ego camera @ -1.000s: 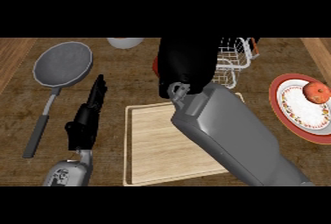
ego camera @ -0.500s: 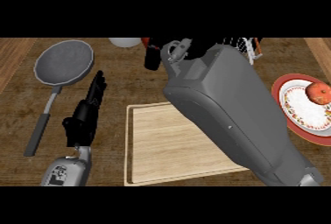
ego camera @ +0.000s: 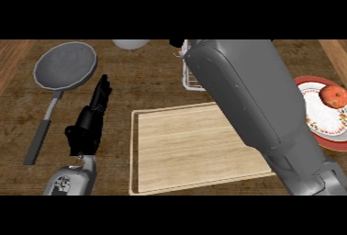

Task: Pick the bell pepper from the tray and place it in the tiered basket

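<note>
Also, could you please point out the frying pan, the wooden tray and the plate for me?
frying pan point(ego camera: 64, 66), head view, middle of its round dish.
wooden tray point(ego camera: 186, 151), head view, bare floor near the centre.
plate point(ego camera: 317, 108), head view, bare white inner face.

Pans: one grey pan point(ego camera: 65, 66) with a long handle.
Trays: one wooden tray point(ego camera: 190, 151).
Plates: one red-rimmed plate point(ego camera: 318, 114), cut by the right edge.
Fruit: one round red fruit point(ego camera: 334, 95), on the plate.
Baskets: one wire basket point(ego camera: 193, 82), mostly hidden behind a forearm.
White things: one white round thing point(ego camera: 131, 43) at the top edge; what it is cannot be told.
Forearms: two, the left forearm point(ego camera: 68, 181) and the right forearm point(ego camera: 251, 101), both grey.
Hands: one shows whole, the black left hand point(ego camera: 92, 121).
</note>
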You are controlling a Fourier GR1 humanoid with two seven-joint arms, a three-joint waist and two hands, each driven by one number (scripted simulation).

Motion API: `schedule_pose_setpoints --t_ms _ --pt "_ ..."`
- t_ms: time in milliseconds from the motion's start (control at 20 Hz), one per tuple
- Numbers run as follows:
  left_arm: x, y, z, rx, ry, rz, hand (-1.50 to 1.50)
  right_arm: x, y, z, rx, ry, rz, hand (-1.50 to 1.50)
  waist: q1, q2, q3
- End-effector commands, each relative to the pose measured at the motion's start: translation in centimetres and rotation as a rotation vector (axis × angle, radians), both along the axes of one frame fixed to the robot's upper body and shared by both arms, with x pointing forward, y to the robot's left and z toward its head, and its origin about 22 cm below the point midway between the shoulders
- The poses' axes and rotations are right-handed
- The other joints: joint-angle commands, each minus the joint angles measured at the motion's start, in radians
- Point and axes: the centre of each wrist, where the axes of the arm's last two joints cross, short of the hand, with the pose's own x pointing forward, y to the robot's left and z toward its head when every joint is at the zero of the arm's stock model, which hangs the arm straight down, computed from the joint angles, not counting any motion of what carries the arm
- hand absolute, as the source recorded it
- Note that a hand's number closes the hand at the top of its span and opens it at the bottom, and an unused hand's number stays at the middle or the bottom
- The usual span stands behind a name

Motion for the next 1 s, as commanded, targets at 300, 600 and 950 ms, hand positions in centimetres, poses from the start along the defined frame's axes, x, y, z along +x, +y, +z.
schedule_pose_setpoints --t_ms 300,600,950 --pt "-0.4 0.4 0.0 -0.001 0.01 0.006 0.0 4.4 -4.3 -2.1 -0.047 0.032 -0.142 1.5 -0.001 0.001 0.001" --pt "0.5 -0.6 -1.3 -0.001 0.002 0.007 0.0 5.4 -6.6 -5.0 0.286 0.042 -0.219 -1.5 -0.007 0.004 0.001" --pt "-0.2 1.1 -1.3 -0.007 -0.014 0.024 0.0 4.9 -8.9 -5.3 0.484 -0.126 -0.185 -1.5 -0.013 0.0 0.001"
